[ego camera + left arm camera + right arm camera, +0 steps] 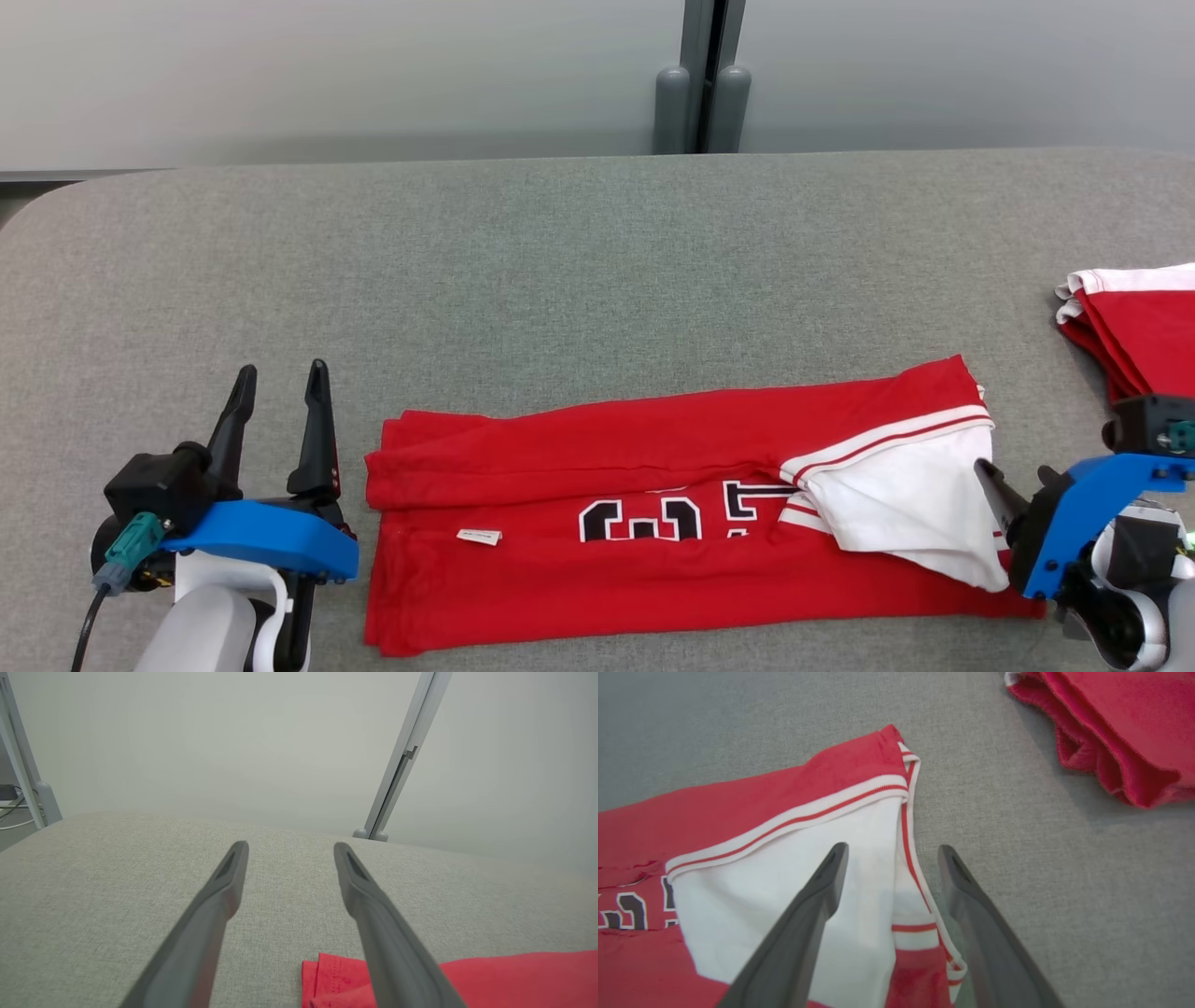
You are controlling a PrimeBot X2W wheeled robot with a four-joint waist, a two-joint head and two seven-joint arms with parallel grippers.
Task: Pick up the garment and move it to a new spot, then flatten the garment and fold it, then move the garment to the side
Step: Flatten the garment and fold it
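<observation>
A red numbered garment (653,523) lies flat near the front of the grey table (560,261), its far long edge folded over the number and a white flap turned in at its right end. The left gripper (282,369) sits just beside its left end and the right gripper (893,848) is over the white flap, both spread wide and holding nothing. Folding seems partly done; the next fold likely calls for each gripper to pinch an end.

garment (653,579) | black numerals (639,521) half folded under, unreadable | white tag (479,537) illegible
</observation>
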